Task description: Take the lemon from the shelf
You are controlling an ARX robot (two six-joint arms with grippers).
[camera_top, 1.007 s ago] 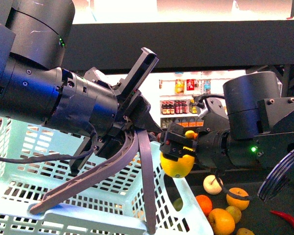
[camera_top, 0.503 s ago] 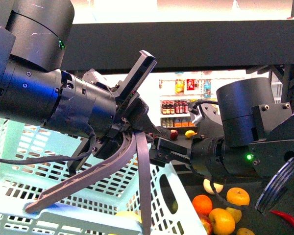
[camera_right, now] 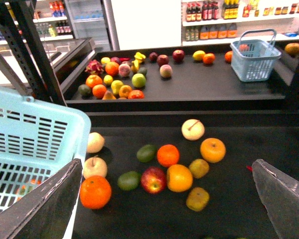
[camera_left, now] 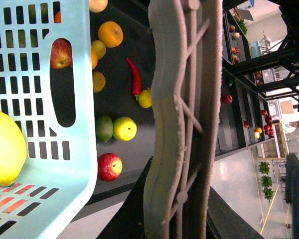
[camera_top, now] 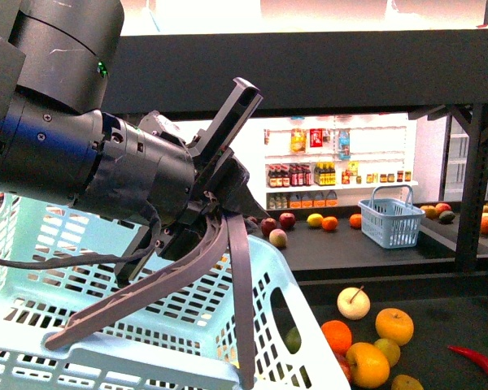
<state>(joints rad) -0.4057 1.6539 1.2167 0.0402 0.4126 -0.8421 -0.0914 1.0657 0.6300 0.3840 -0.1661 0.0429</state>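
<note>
The lemon [camera_left: 5, 149] shows only in the left wrist view, bright yellow and smooth, lying inside the light blue basket [camera_top: 146, 284] against its slotted wall [camera_left: 79, 149]. My left gripper [camera_top: 220, 211] is shut on the basket's grey-brown handle [camera_left: 182, 124], holding the basket in front of the black shelf [camera_top: 325, 73]. In the right wrist view my right gripper [camera_right: 162, 209] is open with nothing between its fingers [camera_right: 40, 204], above the shelf's dark board [camera_right: 229, 214] beside the basket [camera_right: 35, 129]. The right arm is out of the front view.
Loose fruit lies on the board: an orange [camera_right: 95, 191], a red apple [camera_right: 153, 179], green fruits, a red chili [camera_top: 476, 366]. Another rack behind carries more fruit and a second blue basket [camera_top: 390, 215]. White wall shelves with bottles [camera_top: 309, 175] stand far back.
A second ago my right gripper held the lemon at the basket's rim. It opened, the lemon dropped into the basket, and the right arm has pulled back out of the front view.
</note>
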